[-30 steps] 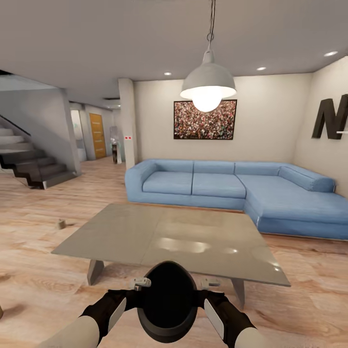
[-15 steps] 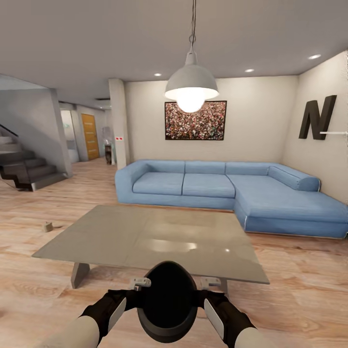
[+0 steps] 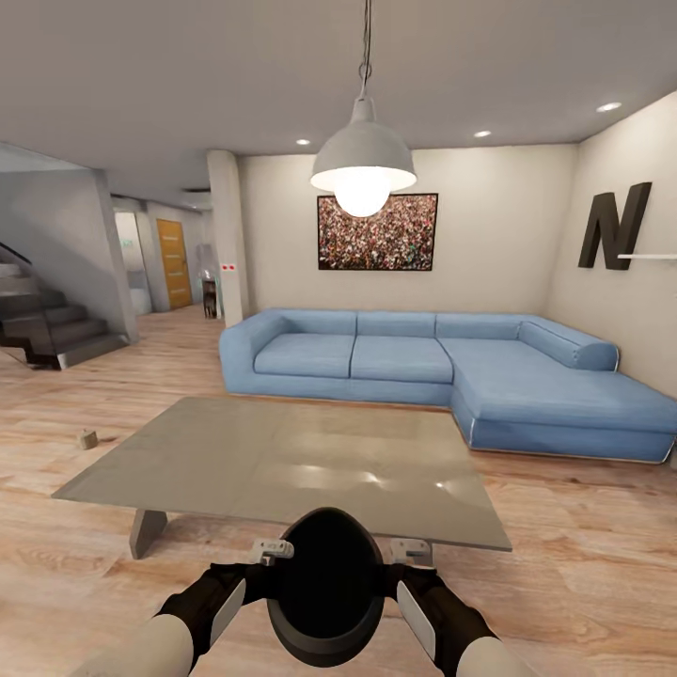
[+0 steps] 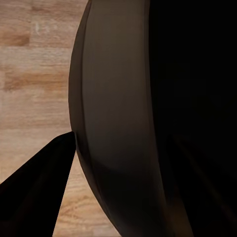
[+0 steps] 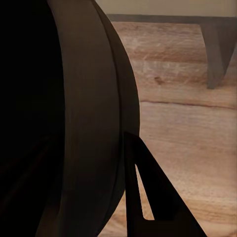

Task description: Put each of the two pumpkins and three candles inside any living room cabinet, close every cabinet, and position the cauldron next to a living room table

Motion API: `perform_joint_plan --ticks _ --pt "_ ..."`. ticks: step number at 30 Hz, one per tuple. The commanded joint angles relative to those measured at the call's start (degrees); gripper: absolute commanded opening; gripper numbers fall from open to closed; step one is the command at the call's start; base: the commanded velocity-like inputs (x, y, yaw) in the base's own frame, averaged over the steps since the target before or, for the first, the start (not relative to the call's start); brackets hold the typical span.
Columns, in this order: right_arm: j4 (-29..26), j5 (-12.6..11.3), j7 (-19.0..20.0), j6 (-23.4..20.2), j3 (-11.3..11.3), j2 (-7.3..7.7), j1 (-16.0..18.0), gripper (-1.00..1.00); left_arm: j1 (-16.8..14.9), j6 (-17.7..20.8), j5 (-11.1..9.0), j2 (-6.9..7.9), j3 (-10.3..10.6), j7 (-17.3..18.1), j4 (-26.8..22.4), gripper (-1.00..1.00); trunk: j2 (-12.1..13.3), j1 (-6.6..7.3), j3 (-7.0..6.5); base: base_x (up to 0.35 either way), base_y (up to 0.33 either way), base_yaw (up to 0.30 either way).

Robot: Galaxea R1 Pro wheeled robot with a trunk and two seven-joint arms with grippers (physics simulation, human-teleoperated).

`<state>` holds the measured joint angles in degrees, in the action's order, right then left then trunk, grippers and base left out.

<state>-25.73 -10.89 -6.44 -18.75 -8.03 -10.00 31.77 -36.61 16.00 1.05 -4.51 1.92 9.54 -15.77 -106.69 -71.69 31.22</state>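
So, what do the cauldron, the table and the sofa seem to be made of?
The cauldron: probably dark metal, matte black with a faint sheen. The table: a smooth grey top, perhaps polished stone or lacquer, since it reflects the lamp. The sofa: blue fabric, matte with soft seams.

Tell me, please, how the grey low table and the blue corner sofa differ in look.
The grey low table has a flat, glossy, hard top that mirrors the lamp; the blue corner sofa is matte and cushioned. The table is a plain rectangle on angled legs; the sofa is L-shaped and sits low on its base. Both stand on the wooden floor.
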Motion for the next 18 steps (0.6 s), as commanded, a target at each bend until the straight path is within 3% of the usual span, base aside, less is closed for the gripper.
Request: perform_joint_plan --ticks 1,14,18 --pt "-1.3 -1.3 0.3 2.4 -0.9 0.00 0.0 -1.00 0.0 0.3 0.2 0.03 0.0 0.2 0.0 -1.00 0.0 0.01 0.09 0.000 -0.002 0.000" --pt "-1.3 -1.3 0.3 2.3 -0.9 0.00 0.0 -1.00 0.2 0.3 0.2 0.03 0.0 0.1 0.0 -1.00 0.0 0.01 0.46 0.000 0.000 0.000" --pt "-1.3 -1.3 0.3 2.3 -0.9 0.00 0.0 -1.00 0.1 0.3 0.2 0.03 0.0 0.1 -0.1 -1.00 -1.6 -0.87 1.29 0.000 0.000 0.000"
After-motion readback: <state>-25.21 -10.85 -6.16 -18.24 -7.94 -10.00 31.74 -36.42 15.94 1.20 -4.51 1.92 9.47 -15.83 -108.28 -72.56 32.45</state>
